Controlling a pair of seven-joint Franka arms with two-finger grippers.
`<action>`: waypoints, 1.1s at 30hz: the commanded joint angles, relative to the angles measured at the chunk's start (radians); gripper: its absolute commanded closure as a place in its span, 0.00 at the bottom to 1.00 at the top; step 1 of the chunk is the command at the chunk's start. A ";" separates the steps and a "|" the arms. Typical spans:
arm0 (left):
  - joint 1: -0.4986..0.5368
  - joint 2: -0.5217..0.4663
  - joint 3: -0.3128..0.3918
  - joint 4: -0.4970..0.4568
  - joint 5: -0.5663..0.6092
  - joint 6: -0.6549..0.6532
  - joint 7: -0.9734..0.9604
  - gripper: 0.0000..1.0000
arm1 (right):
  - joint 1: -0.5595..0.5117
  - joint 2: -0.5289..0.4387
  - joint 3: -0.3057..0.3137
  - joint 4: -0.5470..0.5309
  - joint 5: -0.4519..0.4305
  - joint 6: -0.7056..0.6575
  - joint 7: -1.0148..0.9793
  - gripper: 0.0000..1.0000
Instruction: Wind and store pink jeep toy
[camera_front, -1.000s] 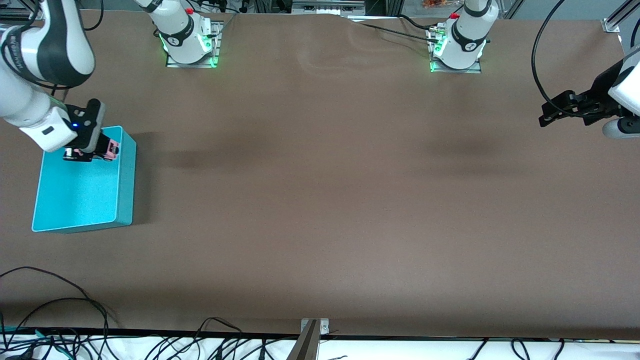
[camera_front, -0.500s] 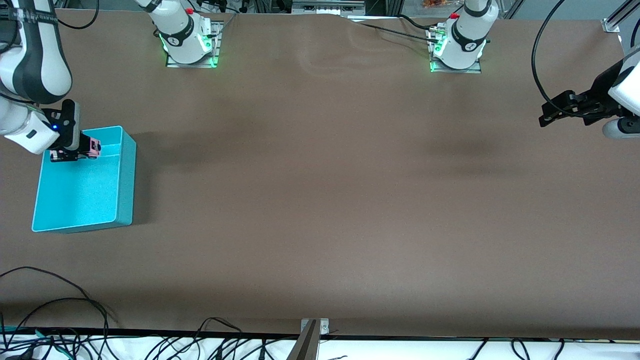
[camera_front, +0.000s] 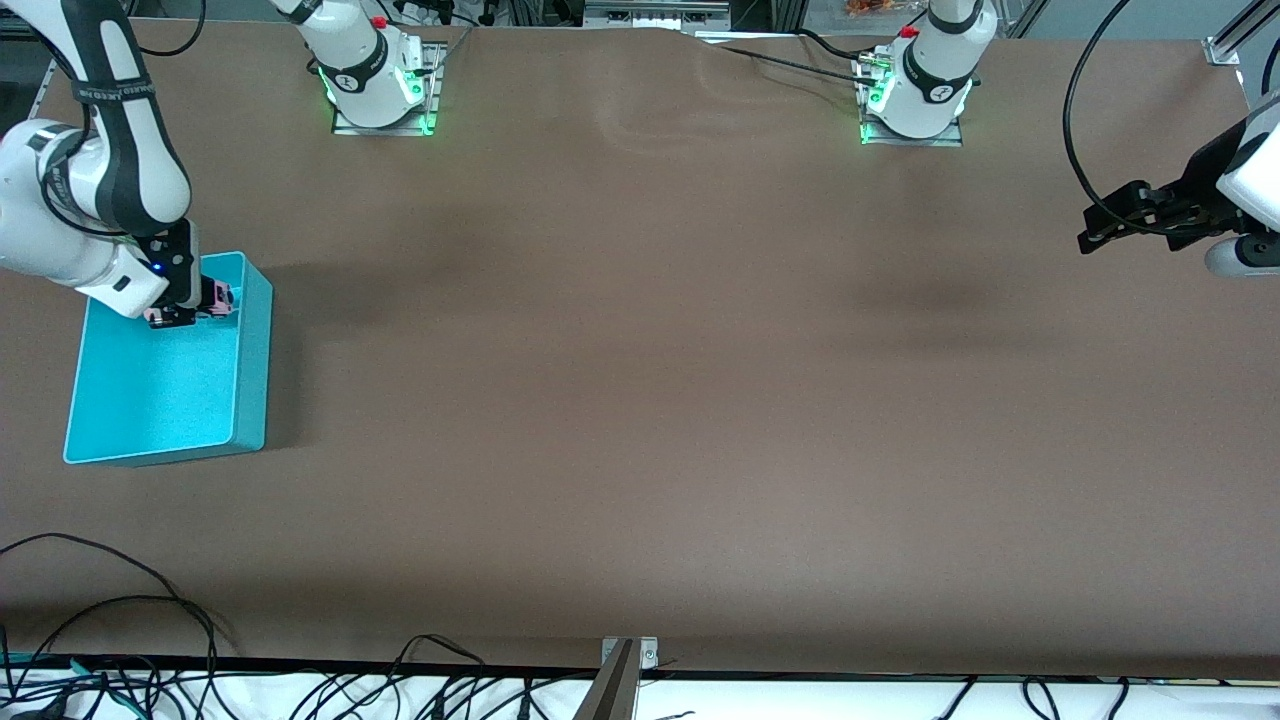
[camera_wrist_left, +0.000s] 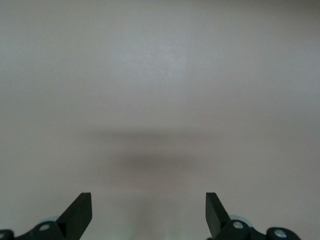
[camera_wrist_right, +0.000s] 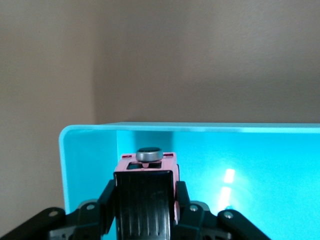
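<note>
The right tool (camera_front: 178, 312), clamped on the jeep (camera_front: 218, 297) over the bin's (camera_front: 160, 400) corner farthest from the front camera, could drop it onto the rim and out to the worktop (camera_front: 640, 400), while the left tool (camera_wrist_left: 148, 216) waits, fingers apart.

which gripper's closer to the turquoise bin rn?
Right. The right gripper is over the turquoise bin, jaws shut on the pink jeep toy. The left gripper waits open over bare table at the left arm's end.
</note>
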 joint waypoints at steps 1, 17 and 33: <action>0.004 0.015 0.001 0.036 -0.003 -0.027 -0.004 0.00 | -0.010 0.030 0.004 -0.011 0.022 0.051 -0.055 0.69; 0.004 0.015 0.001 0.036 -0.003 -0.029 -0.004 0.00 | -0.036 0.068 0.003 -0.010 0.129 0.076 -0.081 0.27; 0.004 0.015 0.001 0.036 -0.003 -0.029 -0.004 0.00 | -0.034 -0.107 0.009 -0.021 0.129 -0.050 0.127 0.10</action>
